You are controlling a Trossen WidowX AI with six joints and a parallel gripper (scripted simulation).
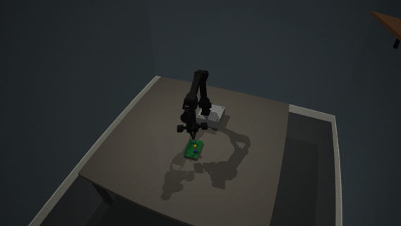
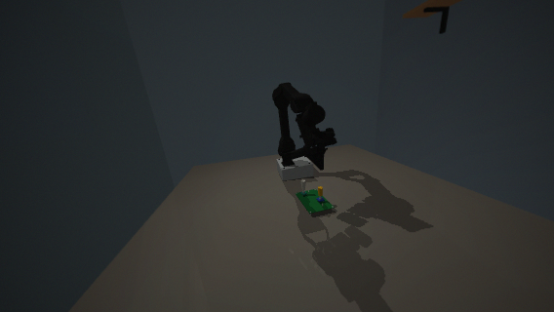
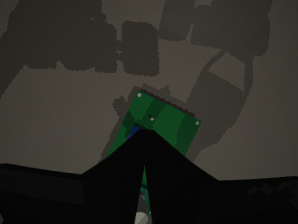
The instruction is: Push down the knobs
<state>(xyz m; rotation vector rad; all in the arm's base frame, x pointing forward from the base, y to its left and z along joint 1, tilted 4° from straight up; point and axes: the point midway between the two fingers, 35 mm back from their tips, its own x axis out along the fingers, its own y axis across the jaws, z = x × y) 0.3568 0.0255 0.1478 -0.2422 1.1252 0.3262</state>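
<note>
The green circuit board (image 1: 190, 152) (image 2: 314, 206) (image 3: 170, 123) stands on the table in front of the arm's base. A yellow knob (image 1: 195, 145) (image 2: 320, 190) stands tall on a blue potentiometer (image 2: 320, 199) (image 1: 195, 151). A white knob (image 2: 303, 184) (image 3: 140, 219) stands at the board's end nearer the base. My gripper (image 1: 193, 137) (image 2: 322, 167) (image 3: 145, 136) is shut and empty. It points down, a little above the board's base-side end. In the wrist view the shut fingers hide much of the board.
The arm's white base block (image 1: 215, 118) (image 2: 295, 171) stands just behind the board. The table (image 1: 141, 148) (image 2: 219, 234) ends short of the wall's pale skirting board at the left and drops to a lower dark area on the right. A brown shelf (image 1: 386, 22) (image 2: 429, 10) hangs high on the wall.
</note>
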